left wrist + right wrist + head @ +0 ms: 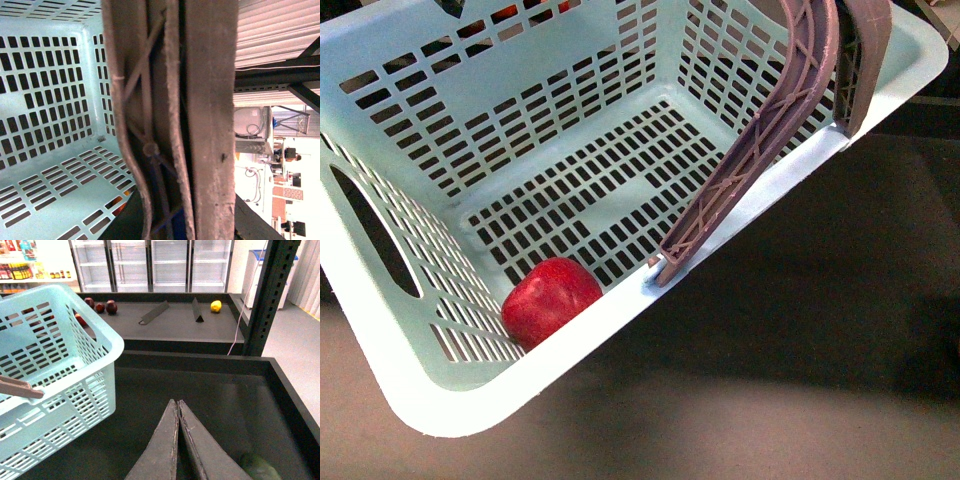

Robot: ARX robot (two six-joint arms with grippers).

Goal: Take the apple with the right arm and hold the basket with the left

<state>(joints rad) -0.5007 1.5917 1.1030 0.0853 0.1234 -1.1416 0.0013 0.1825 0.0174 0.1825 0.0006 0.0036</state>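
The pale mint basket [620,60] hangs tilted and fills most of the front view. A glossy red apple [548,300] lies on its slotted floor, against the near wall by a corner. My left gripper's two mauve ribbed fingers reach in from the top of that view. In the left wrist view the fingers [150,115] run right through the middle, and they are shut on the basket's rim. My right gripper [177,404] is shut and empty, over a dark tray to the right of the basket [60,365].
The dark tray has a raised rim [280,380], and a blurred green thing [257,467] lies in it near my right fingers. Behind is a dark shelf with several dark red fruits [111,306], a yellow fruit [216,305], two dividers [154,312] and a black upright post [272,295].
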